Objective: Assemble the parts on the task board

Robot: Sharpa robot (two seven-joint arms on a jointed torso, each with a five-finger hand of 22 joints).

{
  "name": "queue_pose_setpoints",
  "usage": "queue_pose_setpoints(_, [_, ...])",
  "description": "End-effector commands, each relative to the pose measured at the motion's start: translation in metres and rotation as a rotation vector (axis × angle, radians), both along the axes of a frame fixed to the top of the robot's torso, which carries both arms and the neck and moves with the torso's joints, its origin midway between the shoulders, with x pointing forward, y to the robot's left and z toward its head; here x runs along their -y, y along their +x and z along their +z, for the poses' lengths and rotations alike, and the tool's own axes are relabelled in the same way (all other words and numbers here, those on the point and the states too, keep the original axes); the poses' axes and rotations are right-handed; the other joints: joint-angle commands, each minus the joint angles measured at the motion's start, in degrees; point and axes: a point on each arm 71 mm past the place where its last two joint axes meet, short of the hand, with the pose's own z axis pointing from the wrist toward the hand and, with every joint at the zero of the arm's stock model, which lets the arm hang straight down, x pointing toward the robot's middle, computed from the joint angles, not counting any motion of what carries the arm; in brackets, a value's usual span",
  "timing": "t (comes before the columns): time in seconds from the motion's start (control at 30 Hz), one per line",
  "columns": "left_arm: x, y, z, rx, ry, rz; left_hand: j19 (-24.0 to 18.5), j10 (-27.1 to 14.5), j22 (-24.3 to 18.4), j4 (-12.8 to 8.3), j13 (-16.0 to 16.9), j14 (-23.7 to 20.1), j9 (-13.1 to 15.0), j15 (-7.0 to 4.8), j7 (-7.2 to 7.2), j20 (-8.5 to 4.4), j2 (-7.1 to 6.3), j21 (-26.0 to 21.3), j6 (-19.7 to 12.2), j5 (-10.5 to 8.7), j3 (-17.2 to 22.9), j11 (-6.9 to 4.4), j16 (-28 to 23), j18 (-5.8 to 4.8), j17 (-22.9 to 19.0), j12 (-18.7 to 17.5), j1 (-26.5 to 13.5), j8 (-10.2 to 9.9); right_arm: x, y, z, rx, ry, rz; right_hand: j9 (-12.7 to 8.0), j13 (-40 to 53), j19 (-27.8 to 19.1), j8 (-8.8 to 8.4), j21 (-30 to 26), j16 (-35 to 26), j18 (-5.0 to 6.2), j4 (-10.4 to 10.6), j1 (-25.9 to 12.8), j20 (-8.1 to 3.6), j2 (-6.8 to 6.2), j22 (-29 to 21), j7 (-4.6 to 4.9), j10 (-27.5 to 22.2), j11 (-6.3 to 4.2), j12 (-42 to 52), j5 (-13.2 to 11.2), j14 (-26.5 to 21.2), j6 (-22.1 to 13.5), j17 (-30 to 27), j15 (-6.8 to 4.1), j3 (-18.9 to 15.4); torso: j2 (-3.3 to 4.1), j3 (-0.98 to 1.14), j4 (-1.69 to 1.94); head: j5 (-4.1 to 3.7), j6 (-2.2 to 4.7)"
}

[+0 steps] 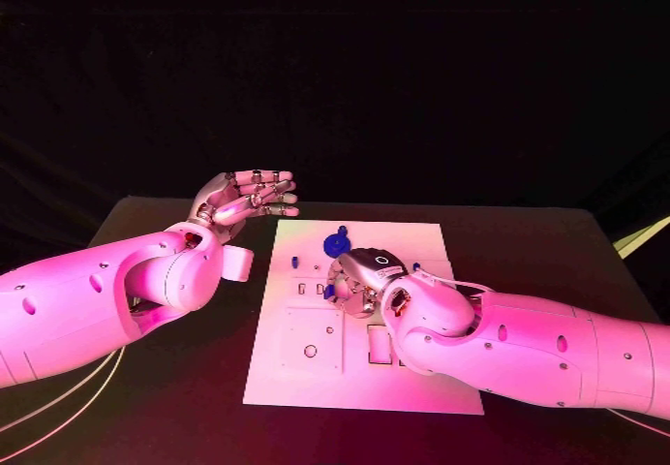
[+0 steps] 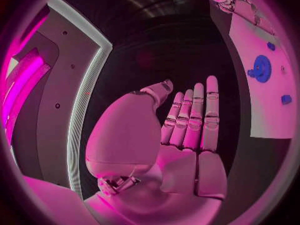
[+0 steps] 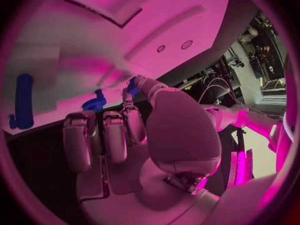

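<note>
A small blue part (image 3: 132, 86) is pinched by the right hand (image 1: 370, 276) over the task board (image 1: 419, 387), the left hand (image 1: 249, 200) held released; slippage is risked by that thin fingertip grip.

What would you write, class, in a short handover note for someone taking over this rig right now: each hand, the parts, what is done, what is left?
Left hand: raised beyond the task board's far left corner, fingers apart, holding nothing.
Right hand: low over the board's middle, a small blue part pinched at its fingertips.
Parts: a round blue part sits near the board's far edge; a small blue piece stands left of it.
Done: cannot tell which parts are properly seated.
Left: place the pinched part, then check the rest.
</note>
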Motion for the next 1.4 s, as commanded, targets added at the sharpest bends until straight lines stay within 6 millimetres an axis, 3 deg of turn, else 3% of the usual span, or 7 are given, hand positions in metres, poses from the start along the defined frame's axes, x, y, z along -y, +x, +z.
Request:
queue_pose_setpoints(0.03, [0.001, 0.0, 0.001, 0.002, -0.003, -0.007, -1.45, 0.15, 0.96, -0.27, 0.55, -0.68, 0.98, -0.11, 0.45, -0.4, -0.7, 0.61, -0.28, 0.09, 0.35, 0.26, 0.36, 0.63, 0.97, -0.53, -0.67, 0.7, -0.002, -0.002, 0.003, 0.018, 0.016, 0.008, 1.12, 7.09, 5.72, 1.68, 0.78, 0.74, -1.81, -0.34, -1.95, -0.61, 1.18, 15.11, -0.04, 1.18, -0.26, 0.71, 0.24, 6.72, 0.77, 15.9, -0.1, 3.24, 0.03, 0.02, 0.01, 0.11, -0.05])
queue_pose_setpoints(0.6, [0.002, 0.001, 0.0, 0.0, 0.0, -0.005, -1.68, 0.05, 1.12, -0.46, 0.53, -0.86, 0.98, -0.06, 0.43, -0.38, -0.76, 0.85, -0.39, 0.08, 0.33, 0.28, 0.23, 0.61, 1.08, -0.57, -0.67, 0.63, -0.006, -0.002, 0.007, 0.001, -0.055, 0.019, 1.15, 7.0, 5.72, 1.77, 0.77, 0.74, -1.8, -0.33, -2.12, -0.61, 1.12, 15.1, -0.07, 1.12, -0.28, 0.6, 0.23, 6.72, 0.86, 15.89, -0.12, 3.24, 0.05, -0.05, -0.23, 0.11, -0.15])
queue_pose_setpoints(0.9, [0.001, 0.001, 0.0, -0.001, 0.0, -0.003, -1.71, 0.02, 1.14, -0.5, 0.53, -0.88, 0.98, -0.06, 0.43, -0.38, -0.77, 0.89, -0.41, 0.08, 0.33, 0.29, 0.22, 0.61, 1.1, -0.58, -0.66, 0.62, -0.013, 0.003, 0.02, 0.02, -0.163, 0.027, 1.16, 6.97, 5.71, 1.8, 0.75, 0.66, -1.8, -0.35, -2.16, -0.61, 1.1, 15.09, -0.1, 1.09, -0.3, 0.56, 0.23, 6.67, 0.89, 15.71, -0.13, 3.26, -0.07, -0.09, 0.03, -0.09, -0.18])
queue_pose_setpoints(1.13, [0.001, 0.001, 0.0, -0.001, 0.001, -0.002, -1.71, 0.02, 1.14, -0.5, 0.53, -0.88, 0.98, -0.06, 0.43, -0.38, -0.77, 0.89, -0.41, 0.08, 0.33, 0.29, 0.22, 0.61, 1.1, -0.58, -0.66, 0.62, -0.021, 0.003, 0.028, 0.048, -0.193, 0.039, 1.17, 7.0, 5.71, 1.83, 0.75, 0.62, -1.8, -0.35, -2.22, -0.62, 1.1, 15.09, -0.12, 1.12, -0.31, 0.59, 0.23, 6.65, 0.9, 15.6, -0.14, 3.28, -0.06, -0.02, 0.02, 0.11, -0.08])
queue_pose_setpoints(1.3, [0.001, 0.001, 0.0, -0.001, 0.001, -0.001, -1.71, 0.02, 1.14, -0.5, 0.53, -0.88, 0.98, -0.06, 0.43, -0.38, -0.77, 0.89, -0.41, 0.08, 0.33, 0.29, 0.22, 0.61, 1.1, -0.58, -0.66, 0.62, -0.024, 0.004, 0.03, 0.047, -0.22, 0.044, 1.17, 6.96, 5.73, 1.84, 0.79, 0.64, -1.81, -0.35, -2.24, -0.62, 1.1, 15.12, -0.14, 1.08, -0.31, 0.54, 0.23, 6.66, 0.91, 15.64, -0.15, 3.29, -0.03, -0.03, -0.03, 0.77, -0.16])
queue_pose_setpoints(1.33, [0.001, 0.002, 0.0, -0.001, 0.001, -0.001, -1.71, 0.02, 1.14, -0.5, 0.53, -0.88, 0.98, -0.06, 0.43, -0.38, -0.77, 0.89, -0.41, 0.08, 0.33, 0.29, 0.22, 0.61, 1.1, -0.58, -0.66, 0.62, -0.025, 0.005, 0.031, 0.048, -0.229, 0.044, 1.17, 6.96, 5.73, 1.84, 0.79, 0.64, -1.81, -0.35, -2.24, -0.62, 1.1, 15.12, -0.14, 1.08, -0.31, 0.54, 0.23, 6.66, 0.91, 15.64, -0.15, 3.29, -0.02, -0.02, -0.04, 0.82, 0.11])
queue_pose_setpoints(1.4, [0.001, 0.002, 0.0, -0.001, 0.001, -0.001, -1.71, 0.02, 1.14, -0.5, 0.53, -0.88, 0.98, -0.06, 0.43, -0.38, -0.77, 0.89, -0.41, 0.08, 0.33, 0.29, 0.22, 0.61, 1.1, -0.58, -0.66, 0.62, -0.026, 0.006, 0.031, 0.049, -0.239, 0.045, 1.17, 6.96, 5.73, 1.84, 0.79, 0.64, -1.81, -0.35, -2.24, -0.62, 1.1, 15.12, -0.14, 1.08, -0.31, 0.54, 0.23, 6.66, 0.91, 15.64, -0.15, 3.29, -0.02, -0.03, -0.04, 0.5, 0.23])
